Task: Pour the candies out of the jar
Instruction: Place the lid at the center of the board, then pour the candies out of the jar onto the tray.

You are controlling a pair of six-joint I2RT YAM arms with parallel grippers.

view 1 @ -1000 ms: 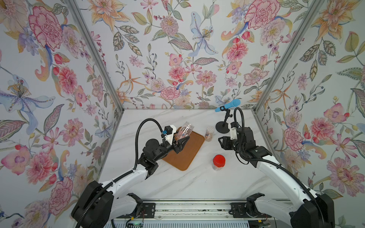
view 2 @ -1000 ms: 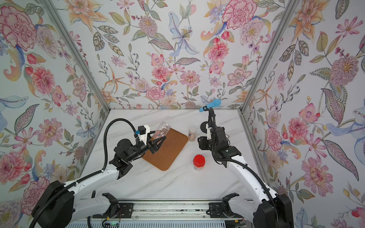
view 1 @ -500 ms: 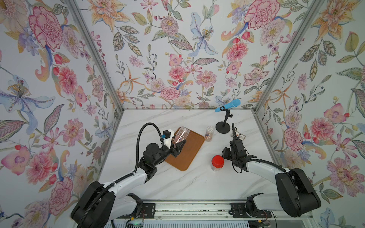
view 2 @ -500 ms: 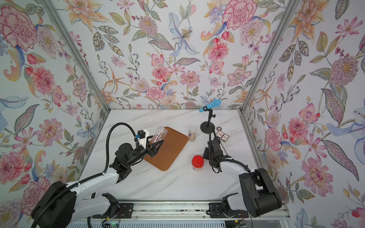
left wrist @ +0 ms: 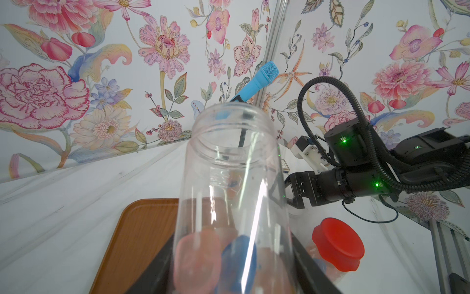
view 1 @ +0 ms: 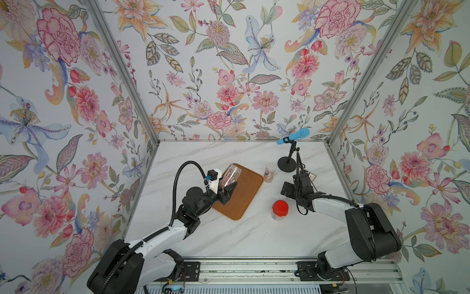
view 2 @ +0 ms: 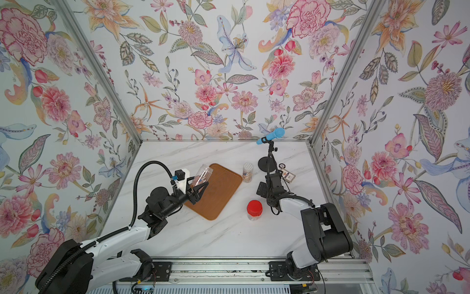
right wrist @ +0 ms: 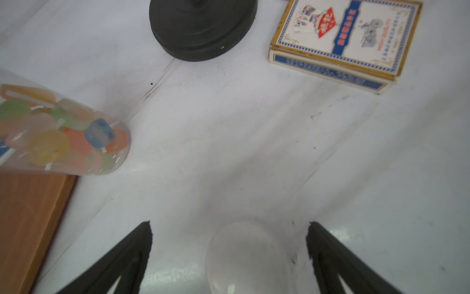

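Jar [view 1: 229, 174]: pinched open-mouthed in left gripper [view 1: 229, 187], mid-frame over tray [view 1: 246, 198], candies [left wrist: 218, 254] inside; right gripper [right wrist: 229, 224] wide, empty. Calls for tipping mouth down.

Light: bright and even for you; soft shadows.
Glare: white streak down your jar [left wrist: 232, 203].
Blur: wrist views, close in.

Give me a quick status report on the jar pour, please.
Left gripper shut on open jar, tilted over tray. Right gripper open above clear lid. Candies in jar's base, none poured. Tray unobstructed.
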